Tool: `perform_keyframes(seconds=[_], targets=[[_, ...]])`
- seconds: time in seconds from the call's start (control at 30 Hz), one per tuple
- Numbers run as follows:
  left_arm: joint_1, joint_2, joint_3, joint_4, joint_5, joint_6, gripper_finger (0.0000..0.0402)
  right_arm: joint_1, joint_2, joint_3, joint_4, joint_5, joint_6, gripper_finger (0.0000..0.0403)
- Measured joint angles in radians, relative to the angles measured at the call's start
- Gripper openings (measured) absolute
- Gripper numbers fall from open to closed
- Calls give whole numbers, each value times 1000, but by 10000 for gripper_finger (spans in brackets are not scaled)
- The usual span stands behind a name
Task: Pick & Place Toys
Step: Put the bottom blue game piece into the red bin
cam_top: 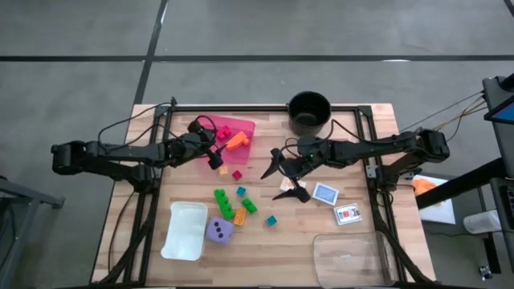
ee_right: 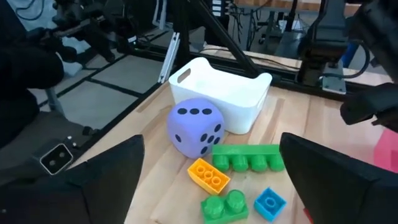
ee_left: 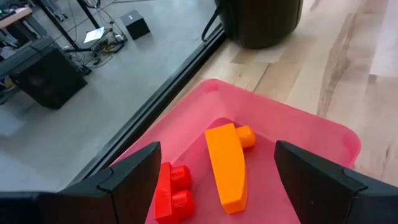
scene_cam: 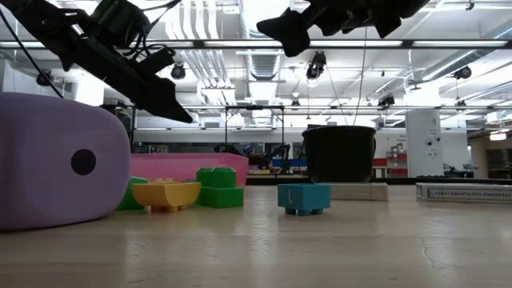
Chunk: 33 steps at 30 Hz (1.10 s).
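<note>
Purple die (cam_top: 219, 231) sits nearest on the wooden surface (cam_top: 265, 249), just beside a white bin (cam_top: 184, 230). Farther in lie green bricks (cam_top: 224, 204), a yellow one (ee_right: 209, 175) and teal ones (cam_top: 271, 220). Right tool (cam_top: 287, 176) hangs above mid-surface, fingers apart, holding nothing. Farther back, left tool (cam_top: 215, 152) hovers over the pink tray (cam_top: 245, 128), fingers apart, above an orange brick (ee_left: 226, 167) and red brick (ee_left: 171, 192). Black pot (cam_top: 309, 111) stands farthest.
</note>
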Motion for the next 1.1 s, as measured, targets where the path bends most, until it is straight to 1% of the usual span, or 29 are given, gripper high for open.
perform_keyframes(seconds=[0.1,0.17,0.27,0.47,0.57,0.9,0.97,1.1], targets=[[0,0,0,0,0,0,315,0,-2,0,15,12,-3,395],[0,0,0,0,0,0,316,2,-5,1,9,15,-4,392],[0,0,0,0,0,0,316,6,-9,1,12,17,-4,398],[0,0,0,0,0,0,316,5,-10,2,37,18,-42,383],[0,0,0,0,0,-1,316,6,-10,2,57,19,-69,381],[0,0,0,0,0,-2,316,6,-10,2,57,22,-71,381],[0,0,0,0,0,-2,316,7,-10,2,57,22,-63,381],[0,0,0,0,0,-2,316,8,-10,2,53,21,15,381]])
